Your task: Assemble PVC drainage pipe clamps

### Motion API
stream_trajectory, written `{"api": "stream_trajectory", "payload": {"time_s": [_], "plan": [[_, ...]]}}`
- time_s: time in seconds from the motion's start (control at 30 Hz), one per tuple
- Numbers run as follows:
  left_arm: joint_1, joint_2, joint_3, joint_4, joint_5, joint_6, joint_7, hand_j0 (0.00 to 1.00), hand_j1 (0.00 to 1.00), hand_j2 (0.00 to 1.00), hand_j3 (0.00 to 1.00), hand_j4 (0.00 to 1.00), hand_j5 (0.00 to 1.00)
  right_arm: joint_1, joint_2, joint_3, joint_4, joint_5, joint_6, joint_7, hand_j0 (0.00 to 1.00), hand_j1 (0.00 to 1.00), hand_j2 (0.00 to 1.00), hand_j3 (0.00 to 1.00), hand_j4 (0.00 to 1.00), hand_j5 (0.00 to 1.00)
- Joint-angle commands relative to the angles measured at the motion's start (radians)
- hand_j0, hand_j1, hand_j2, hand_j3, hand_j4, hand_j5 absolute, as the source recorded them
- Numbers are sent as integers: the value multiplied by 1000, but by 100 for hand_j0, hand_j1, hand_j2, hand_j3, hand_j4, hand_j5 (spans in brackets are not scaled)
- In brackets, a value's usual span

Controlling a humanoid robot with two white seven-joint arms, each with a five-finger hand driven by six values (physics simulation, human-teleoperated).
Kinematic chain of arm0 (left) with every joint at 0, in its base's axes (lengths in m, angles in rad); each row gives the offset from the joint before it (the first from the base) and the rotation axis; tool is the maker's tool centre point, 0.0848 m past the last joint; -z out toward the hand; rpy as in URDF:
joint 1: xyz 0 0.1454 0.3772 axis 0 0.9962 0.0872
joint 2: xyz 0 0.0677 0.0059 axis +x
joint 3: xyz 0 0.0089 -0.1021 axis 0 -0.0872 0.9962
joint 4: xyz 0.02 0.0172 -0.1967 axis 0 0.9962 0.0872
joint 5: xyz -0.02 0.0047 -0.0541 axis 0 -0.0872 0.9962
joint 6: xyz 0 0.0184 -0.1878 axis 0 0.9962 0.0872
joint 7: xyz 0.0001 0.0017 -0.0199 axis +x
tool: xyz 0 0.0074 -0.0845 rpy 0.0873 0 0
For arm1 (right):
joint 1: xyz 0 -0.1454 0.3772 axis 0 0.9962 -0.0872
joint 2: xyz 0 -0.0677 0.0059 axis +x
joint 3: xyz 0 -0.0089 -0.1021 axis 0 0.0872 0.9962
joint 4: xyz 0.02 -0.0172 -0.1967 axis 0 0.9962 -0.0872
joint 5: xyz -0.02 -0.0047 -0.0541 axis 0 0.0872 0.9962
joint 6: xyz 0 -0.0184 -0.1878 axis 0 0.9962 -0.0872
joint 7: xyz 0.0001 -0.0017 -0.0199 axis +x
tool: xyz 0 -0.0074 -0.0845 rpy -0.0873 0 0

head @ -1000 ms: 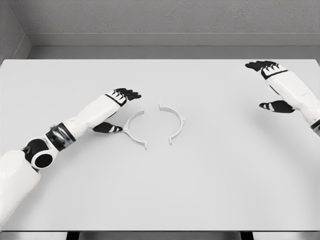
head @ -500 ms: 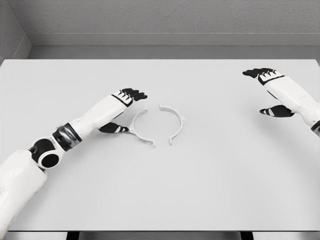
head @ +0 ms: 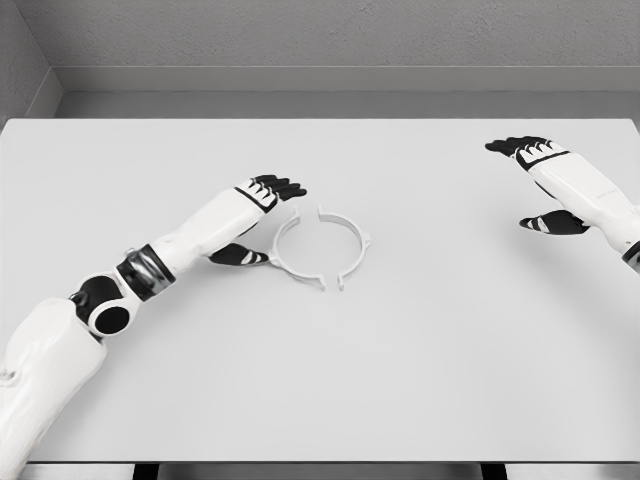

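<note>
Two white clamp halves sit together near the middle of the white table [head: 420, 380], and they form an almost complete ring. The left clamp half [head: 291, 258] curves round the left side, the right clamp half [head: 350, 243] round the right. At the far side of the ring their ends are still clearly apart with an open gap between them; at the near side the two small end tabs stand close together, a narrow gap showing.

The left hand [head: 255, 212] lies right against the outer curve of the left half. Its dark fingers [head: 284, 186] reach out past the far left of the ring, extended and loosely spread, closed on nothing. The thumb [head: 238, 257] pokes out lower down, its tip touching or all but touching the left half's outer edge; I cannot tell which. The left arm stretches back to the near left corner.

Over on the far right, well apart from the ring, the right hand [head: 545, 175] hovers above the table with fingers extended and slightly fanned, thumb held out below, gripping nothing.
</note>
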Motion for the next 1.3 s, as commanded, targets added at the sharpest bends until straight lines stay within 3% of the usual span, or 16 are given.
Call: {"api": "stream_trajectory", "payload": {"time_s": [0.0,0.27,0.63,1.27], "plan": [[0,-1,1,0,4,0,1,100,100,100,100,100,100,0,1,0,0,-7,3,-1,100,100,100,100,100,100],[-12,10,10,6,6,0,1,100,100,100,100,100,100,2,-1,0,0,-7,3,-1,100,100,100,100,100,100],[-52,-12,-4,87,4,0,1,100,100,100,100,100,100,3,1,-16,-5,-7,3,-1,100,100,100,100,100,100],[-63,-52,-12,95,-11,0,1,100,100,100,100,100,100,3,1,-14,-7,-7,3,-1,100,100,100,100,100,100]]}}
